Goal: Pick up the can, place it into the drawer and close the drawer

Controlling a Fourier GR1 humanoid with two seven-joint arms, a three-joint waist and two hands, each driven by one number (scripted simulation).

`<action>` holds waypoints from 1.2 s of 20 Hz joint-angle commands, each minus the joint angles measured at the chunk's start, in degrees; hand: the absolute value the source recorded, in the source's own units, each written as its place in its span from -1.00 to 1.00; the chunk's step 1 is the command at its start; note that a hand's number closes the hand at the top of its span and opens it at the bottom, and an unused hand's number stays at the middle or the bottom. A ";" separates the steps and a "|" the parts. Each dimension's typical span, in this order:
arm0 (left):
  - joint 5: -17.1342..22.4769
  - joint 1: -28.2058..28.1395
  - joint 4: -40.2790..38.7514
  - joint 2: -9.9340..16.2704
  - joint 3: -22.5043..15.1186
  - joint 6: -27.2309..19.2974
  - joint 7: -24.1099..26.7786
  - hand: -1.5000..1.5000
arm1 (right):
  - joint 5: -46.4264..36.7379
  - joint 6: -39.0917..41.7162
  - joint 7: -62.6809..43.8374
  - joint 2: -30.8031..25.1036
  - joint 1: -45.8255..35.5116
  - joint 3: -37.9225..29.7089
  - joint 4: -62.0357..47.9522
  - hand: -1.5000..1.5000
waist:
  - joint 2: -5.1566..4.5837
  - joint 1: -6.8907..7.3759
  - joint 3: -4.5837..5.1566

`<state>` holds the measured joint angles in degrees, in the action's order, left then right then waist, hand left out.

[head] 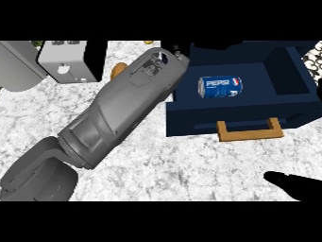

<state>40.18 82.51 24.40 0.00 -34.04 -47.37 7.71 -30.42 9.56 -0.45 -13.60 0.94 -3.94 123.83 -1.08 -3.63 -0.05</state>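
Can [220, 87] lies inside open drawer [289, 101]; left hand hidden.

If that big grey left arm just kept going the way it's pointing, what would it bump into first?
Probably the dark blue drawer's upper left corner, near the dark shapes behind it. The left hand itself is mostly hidden at the arm's tip, so height is uncertain.

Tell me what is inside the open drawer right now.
A blue can lies on its side on the floor of the dark blue drawer, label up. The left forearm crosses the drawer's left edge, hiding that strip and the left hand.
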 commanded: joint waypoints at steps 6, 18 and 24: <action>0.10 -0.22 2.94 0.00 -0.76 -0.79 -2.68 -1.00 | -22.37 -6.57 -0.23 0.28 -6.69 10.97 -14.40 -1.00 | 0.70 3.48 0.03; -5.00 -4.32 13.91 10.08 -0.97 1.74 -11.84 -1.00 | -29.31 -22.57 4.04 5.00 -13.53 7.57 -39.05 -1.00 | 1.34 5.52 0.02; -7.38 -5.44 22.64 14.89 -3.00 -0.52 -19.26 -1.00 | -33.92 -29.06 4.73 6.76 -19.80 6.57 -53.39 -1.00 | 1.35 6.78 -0.02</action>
<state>34.01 76.82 42.65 11.80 -36.08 -47.63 -7.10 -62.17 -15.52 4.34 -9.84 -15.74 2.29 80.64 0.94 2.18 0.72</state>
